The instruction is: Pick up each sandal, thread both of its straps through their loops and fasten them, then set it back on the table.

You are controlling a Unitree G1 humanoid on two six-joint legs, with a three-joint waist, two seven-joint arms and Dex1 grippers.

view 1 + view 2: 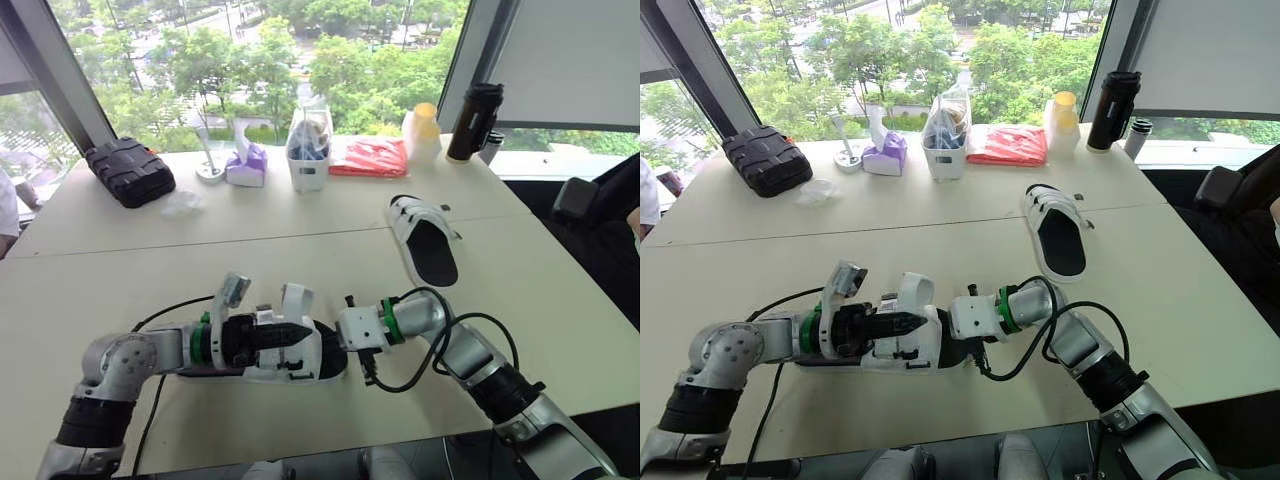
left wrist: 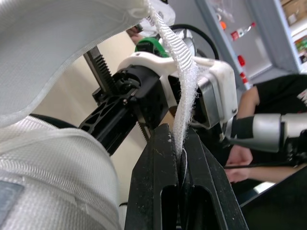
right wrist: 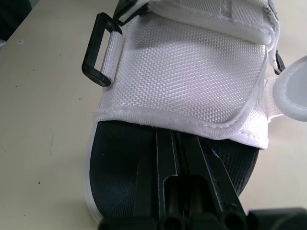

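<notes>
Pinching a strap of the near sandal (image 1: 285,350), with threading not yet done.

It lies at the 6 o'clock edge of the table (image 1: 120,270), long axis running 9 to 3, between the two arms. The left gripper (image 2: 178,143), at the 9 o'clock end, is clamped on a white webbing strap (image 2: 184,86) that stands free of any buckle. The right gripper (image 3: 180,136), at the 3 o'clock end, has its fingers closed together on the black footbed, tips under the front band. A black loop (image 3: 96,52) juts from the sandal's side; the left arm looks placed to feed it. The second sandal (image 1: 428,240) rests well apart, toward 1 o'clock.
</notes>
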